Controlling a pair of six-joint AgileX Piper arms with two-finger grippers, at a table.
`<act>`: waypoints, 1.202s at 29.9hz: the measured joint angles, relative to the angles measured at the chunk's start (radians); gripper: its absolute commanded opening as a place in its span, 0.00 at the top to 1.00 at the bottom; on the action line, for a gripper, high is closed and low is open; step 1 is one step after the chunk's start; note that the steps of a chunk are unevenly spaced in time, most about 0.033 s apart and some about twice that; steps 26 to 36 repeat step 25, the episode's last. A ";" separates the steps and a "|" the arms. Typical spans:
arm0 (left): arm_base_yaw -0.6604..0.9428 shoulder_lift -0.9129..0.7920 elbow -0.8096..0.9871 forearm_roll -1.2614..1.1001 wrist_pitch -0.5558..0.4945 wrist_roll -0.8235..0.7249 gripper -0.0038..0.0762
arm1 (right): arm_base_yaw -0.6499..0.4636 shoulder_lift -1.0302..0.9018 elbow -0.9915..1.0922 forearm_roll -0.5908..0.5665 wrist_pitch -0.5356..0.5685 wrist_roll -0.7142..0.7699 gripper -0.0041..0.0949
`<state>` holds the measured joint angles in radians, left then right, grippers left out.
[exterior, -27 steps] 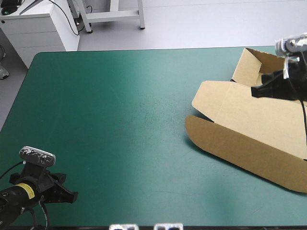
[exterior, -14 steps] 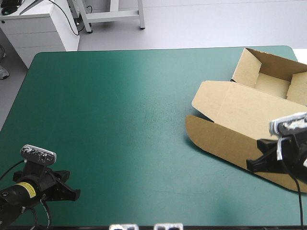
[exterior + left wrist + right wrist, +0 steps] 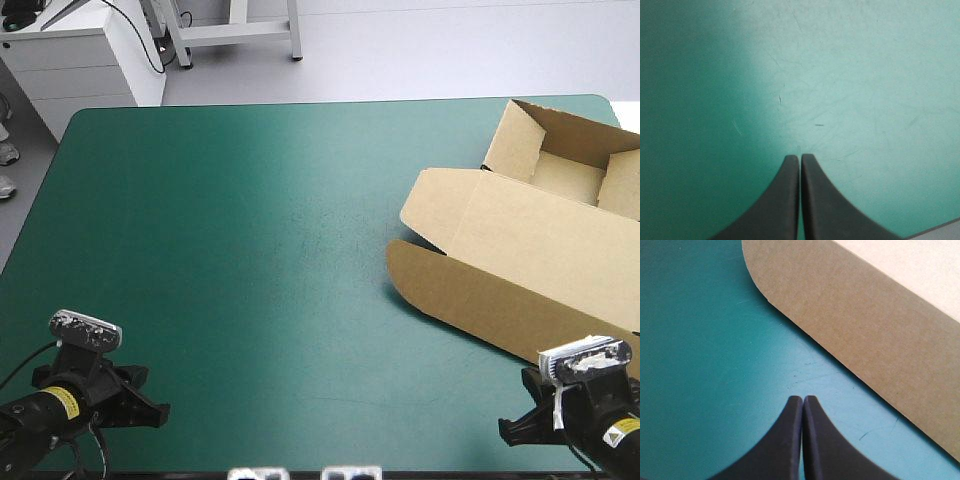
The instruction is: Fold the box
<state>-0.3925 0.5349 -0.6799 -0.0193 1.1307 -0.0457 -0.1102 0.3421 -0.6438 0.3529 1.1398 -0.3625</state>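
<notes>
The brown box (image 3: 530, 245) lies at the table's right side as an open tray, walls raised at the far right and the lid spread flat toward the front. Its long front flap (image 3: 860, 325) runs just ahead of my right gripper (image 3: 803, 400), which is shut, holds nothing and rests low over the teal-green cover. In the high view that gripper (image 3: 512, 432) sits at the front right corner, apart from the box. My left gripper (image 3: 800, 159) is shut and empty over bare cover, seen at the front left corner (image 3: 150, 410).
The table's front edge (image 3: 940, 230) shows beside the left gripper. Open teal-green cover (image 3: 250, 250) stretches across the middle and left of the table.
The right arm has pulled back from over the box's far tray to the table's front right corner. The left arm has barely shifted. The box stays as it was.
</notes>
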 measured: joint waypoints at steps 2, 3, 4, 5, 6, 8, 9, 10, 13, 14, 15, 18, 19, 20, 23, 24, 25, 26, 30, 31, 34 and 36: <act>0.000 -0.007 0.028 -0.003 0.002 0.000 0.96 | 0.000 -0.036 0.032 0.000 -0.018 -0.003 0.97; 0.000 -0.010 0.039 -0.006 0.002 0.000 0.96 | 0.000 -0.049 0.047 0.000 -0.026 -0.006 0.97; 0.000 -0.014 0.050 -0.010 0.002 0.000 0.96 | 0.000 -0.063 0.061 0.000 -0.037 -0.008 0.97; 0.000 -0.015 0.058 -0.014 0.002 0.000 0.96 | 0.000 -0.073 0.075 0.000 -0.045 -0.011 0.97; 0.000 -0.018 0.065 -0.018 0.002 0.000 0.96 | 0.000 -0.081 0.085 0.000 -0.055 -0.011 0.97; 0.000 -0.019 0.080 -0.024 0.002 0.000 0.96 | 0.000 -0.086 0.111 0.000 -0.074 -0.014 0.97; 0.000 -0.019 0.086 -0.027 0.002 0.000 0.96 | 0.000 -0.086 0.121 0.000 -0.080 -0.014 0.97; 0.000 -0.019 0.093 -0.028 0.002 0.000 0.96 | 0.000 -0.086 0.134 0.000 -0.083 -0.014 0.97; 0.000 -0.019 0.104 -0.030 0.002 0.001 0.96 | 0.000 -0.086 0.163 0.000 -0.088 -0.014 0.97; 0.000 -0.019 0.104 -0.030 0.002 0.004 0.96 | 0.000 -0.086 0.163 0.000 -0.088 -0.014 0.97; 0.000 -0.019 0.104 -0.030 0.001 0.007 0.96 | 0.000 -0.086 0.163 0.000 -0.089 -0.014 0.97; 0.000 -0.019 0.107 -0.030 -0.002 0.012 0.96 | 0.000 -0.086 0.163 0.000 -0.089 -0.014 0.97; 0.000 -0.019 0.109 -0.030 -0.003 0.012 0.96 | 0.000 -0.086 0.163 0.000 -0.089 -0.014 0.97; 0.000 -0.019 0.111 -0.030 -0.003 0.012 0.96 | 0.000 -0.086 0.163 0.000 -0.088 -0.014 0.97; 0.000 -0.019 0.115 -0.030 -0.005 0.012 0.96 | 0.000 -0.086 0.163 0.000 -0.087 -0.014 0.97; 0.000 -0.019 0.115 -0.030 -0.005 0.012 0.96 | 0.000 -0.086 0.163 0.000 -0.087 -0.014 0.97; 0.000 -0.019 0.115 -0.030 -0.005 0.012 0.96 | 0.000 -0.086 0.163 0.000 -0.086 -0.014 0.97; 0.000 -0.019 0.115 -0.030 -0.005 0.012 0.96 | 0.000 -0.086 0.163 0.000 -0.086 -0.014 0.97; 0.000 -0.019 0.115 -0.030 -0.005 0.012 0.96 | 0.000 -0.086 0.163 0.000 -0.086 -0.014 0.97; 0.000 -0.019 0.115 -0.030 -0.005 0.012 0.96 | 0.000 -0.086 0.163 0.000 -0.086 -0.014 0.97; 0.000 -0.019 0.115 -0.030 -0.005 0.012 0.96 | 0.000 -0.086 0.163 0.000 -0.086 -0.014 0.97; 0.000 -0.019 0.115 -0.030 -0.005 0.012 0.96 | 0.000 -0.086 0.163 0.000 -0.086 -0.014 0.97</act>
